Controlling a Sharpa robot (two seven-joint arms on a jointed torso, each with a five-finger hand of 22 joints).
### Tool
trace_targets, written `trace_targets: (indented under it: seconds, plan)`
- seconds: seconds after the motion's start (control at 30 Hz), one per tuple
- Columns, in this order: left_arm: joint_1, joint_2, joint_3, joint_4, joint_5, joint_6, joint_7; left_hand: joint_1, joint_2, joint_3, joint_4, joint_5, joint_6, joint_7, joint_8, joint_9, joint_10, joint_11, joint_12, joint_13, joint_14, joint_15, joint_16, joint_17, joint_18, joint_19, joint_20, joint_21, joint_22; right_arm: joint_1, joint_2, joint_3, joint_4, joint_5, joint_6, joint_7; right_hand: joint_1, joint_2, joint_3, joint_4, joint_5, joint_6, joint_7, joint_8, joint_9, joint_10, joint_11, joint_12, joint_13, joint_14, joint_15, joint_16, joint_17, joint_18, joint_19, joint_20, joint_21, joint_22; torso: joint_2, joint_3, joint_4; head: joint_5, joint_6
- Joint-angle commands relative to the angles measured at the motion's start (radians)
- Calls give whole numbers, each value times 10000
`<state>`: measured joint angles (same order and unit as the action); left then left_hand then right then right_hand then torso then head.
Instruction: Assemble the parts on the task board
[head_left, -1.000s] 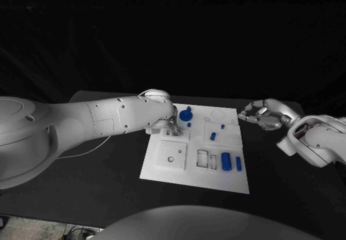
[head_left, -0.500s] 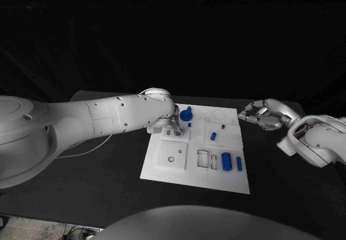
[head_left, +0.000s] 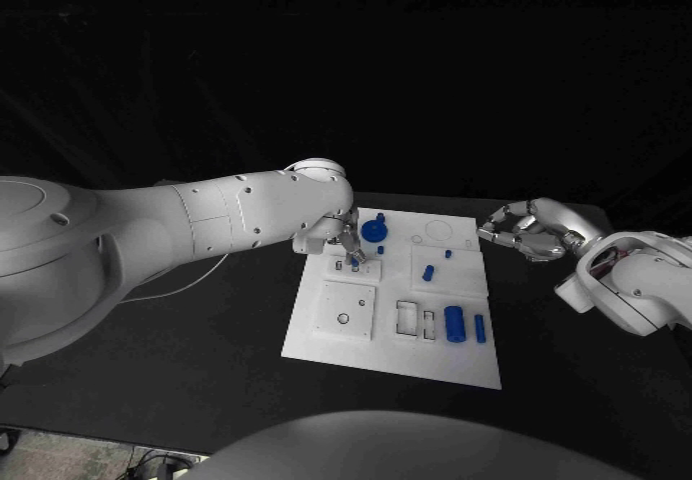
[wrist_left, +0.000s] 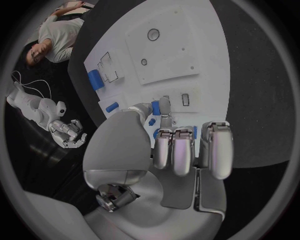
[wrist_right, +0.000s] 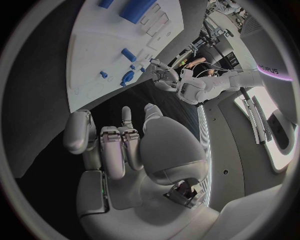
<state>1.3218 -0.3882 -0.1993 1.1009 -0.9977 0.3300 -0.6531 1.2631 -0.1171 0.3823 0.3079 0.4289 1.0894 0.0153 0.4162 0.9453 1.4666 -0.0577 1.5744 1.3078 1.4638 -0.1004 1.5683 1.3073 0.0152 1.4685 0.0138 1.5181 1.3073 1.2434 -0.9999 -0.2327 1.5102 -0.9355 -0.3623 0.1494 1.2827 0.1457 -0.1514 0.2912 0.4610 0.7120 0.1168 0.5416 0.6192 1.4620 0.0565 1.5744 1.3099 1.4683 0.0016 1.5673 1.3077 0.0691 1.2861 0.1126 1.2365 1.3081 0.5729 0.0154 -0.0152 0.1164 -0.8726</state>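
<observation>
From the head camera, we are looking at our left hand (head_left: 343, 243) hovering over the far-left corner of the task board (head_left: 346, 345), beside the round blue knob (head_left: 374, 230); what it grips, we cannot tell. Our right hand (head_left: 525, 229) is hanging off the board's far-right edge, fingers curled on nothing. At the left wrist, fingers (wrist_left: 185, 150) are folding inward above small blue parts (wrist_left: 112, 107). At the right wrist, curled fingers (wrist_right: 115, 150) are sitting over black table (wrist_right: 37, 100) beside the board.
</observation>
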Motion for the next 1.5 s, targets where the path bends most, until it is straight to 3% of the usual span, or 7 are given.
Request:
trace_targets:
  seconds: [0.03, 0.13, 0.73, 1.5]
  plan:
    - [21, 72, 7, -166, 582, 966, -115, -26, 178, 1838, -1801, -129, -52, -76, -40, 22, 1042, -17, -36, 2630, 1070, -14, 25, 2635, 13, 661, -34, -86, 2389, -6, 2, 0, 10, 2, 127, 6, 17, 82, 8, -17, 53, 46, 4, -18, -15, 1088, -51, -36, 2609, 1025, 16, 35, 2631, 177, -24, 31, -70, 1470, 1, 1, -1, 5, 0]
    - [19, 133, 6, -317, 795, 1076, -9, -77, 288, 1880, -1868, -302, -152, -27, -85, 46, 1042, 28, -36, 2630, 1070, 30, 25, 2635, 23, 630, 1, -134, 2376, -6, 6, 0, 7, 7, 116, 14, 14, 86, 8, -14, 55, 44, 5, -21, -16, 1088, -51, -36, 2609, 1025, 17, 35, 2631, 179, -31, 31, -78, 1467, 6, 1, -4, 33, 0]
    - [-102, 312, 0, -424, 178, 456, 687, -92, 401, 1820, -1920, -232, -274, 21, -126, 82, 1042, 74, -36, 2630, 1070, 73, 25, 2635, 17, 638, 40, -115, 2390, -7, 27, 1, 10, 12, 91, 46, 13, 90, 6, -17, 65, -9, 12, -56, -31, 1088, -51, -36, 2609, 1025, 19, 35, 2631, 185, -51, 34, -106, 1460, 3, 4, -2, 61, 0]
    - [-154, 297, -2, -442, -568, 353, 495, -69, 402, 1806, -1961, -217, -289, 26, -127, 93, 1042, 78, -36, 2630, 1070, 79, 25, 2635, 14, 644, 47, -104, 2395, -7, 50, 1, -20, 14, 132, 38, 11, 91, 3, -16, 66, -28, 17, -68, -36, 1088, -49, -36, 2609, 1025, 20, 35, 2631, 190, -70, 35, -130, 1452, -8, 6, -4, 93, 0]
